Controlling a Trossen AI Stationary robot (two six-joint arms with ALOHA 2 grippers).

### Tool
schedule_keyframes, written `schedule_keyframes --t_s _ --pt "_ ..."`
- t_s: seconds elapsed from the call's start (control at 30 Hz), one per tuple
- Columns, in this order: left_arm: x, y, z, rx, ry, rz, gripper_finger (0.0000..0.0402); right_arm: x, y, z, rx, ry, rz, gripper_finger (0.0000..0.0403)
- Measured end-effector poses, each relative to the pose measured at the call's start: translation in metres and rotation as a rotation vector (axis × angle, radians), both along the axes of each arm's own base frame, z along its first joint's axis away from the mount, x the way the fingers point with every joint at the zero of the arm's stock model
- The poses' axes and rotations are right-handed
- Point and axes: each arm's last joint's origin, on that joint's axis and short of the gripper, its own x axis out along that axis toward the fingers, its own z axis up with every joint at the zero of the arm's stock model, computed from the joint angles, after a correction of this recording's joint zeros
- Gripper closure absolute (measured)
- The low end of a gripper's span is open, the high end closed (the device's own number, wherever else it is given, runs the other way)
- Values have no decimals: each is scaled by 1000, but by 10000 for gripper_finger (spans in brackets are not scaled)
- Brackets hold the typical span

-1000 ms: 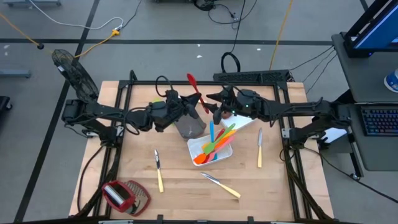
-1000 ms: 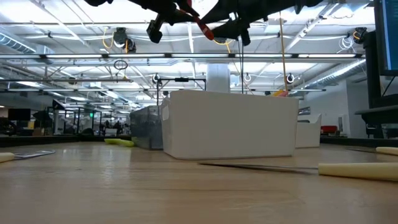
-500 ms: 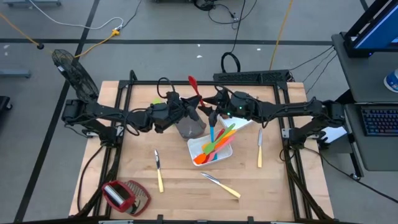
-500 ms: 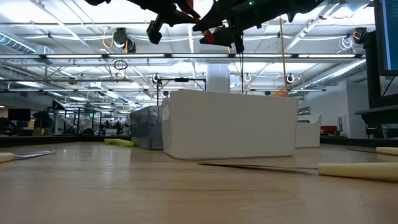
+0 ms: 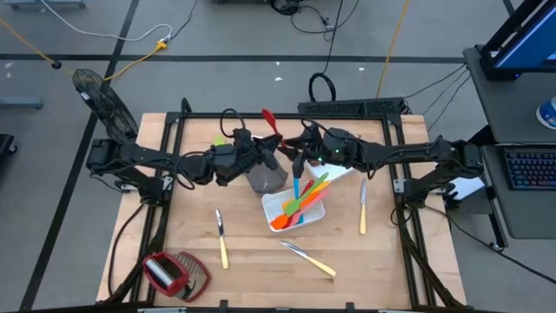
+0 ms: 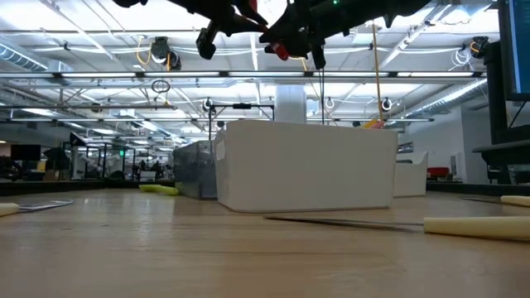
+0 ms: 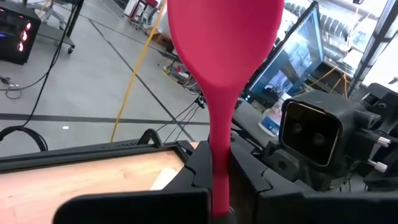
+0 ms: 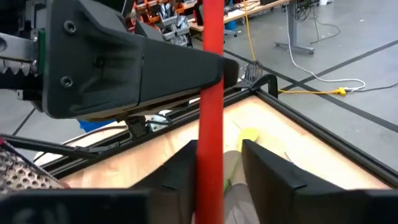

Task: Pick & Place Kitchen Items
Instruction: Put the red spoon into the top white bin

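Observation:
A red spoon (image 5: 271,122) stands above the table's back middle, its handle pointing down, with my left gripper (image 5: 263,150) shut on it. My right gripper (image 5: 294,155) faces it from the right. In the right wrist view the red handle (image 8: 211,93) runs between my right gripper's (image 8: 214,171) fingers; one finger (image 8: 183,165) touches it and a narrow gap shows on the other side. The left wrist view shows the spoon's bowl (image 7: 224,56). Several coloured kitchen items (image 5: 300,202) lie in a white tray (image 5: 272,207).
A grey-brown tray (image 5: 265,180) sits under the left gripper. Pale-handled cutlery lies on the wood: one piece (image 5: 222,239) at the front left, one (image 5: 309,259) at the front middle, one (image 5: 363,207) on the right. A red wire-mesh tool (image 5: 174,272) lies at the front left corner.
The right gripper moved left onto the red spoon's handle and its fingers have narrowed around it. The left arm and the spoon kept their place.

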Motion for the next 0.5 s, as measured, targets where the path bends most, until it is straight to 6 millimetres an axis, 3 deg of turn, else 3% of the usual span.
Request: schedule_keyframes --t_s 0.2,0.5 --pt "0 0 -1 1 13 -26 377 -1 -2 -2 4 28 21 368" --pt "1 0 -6 -26 50 -89 345 -3 -8 -4 -21 55 44 369"
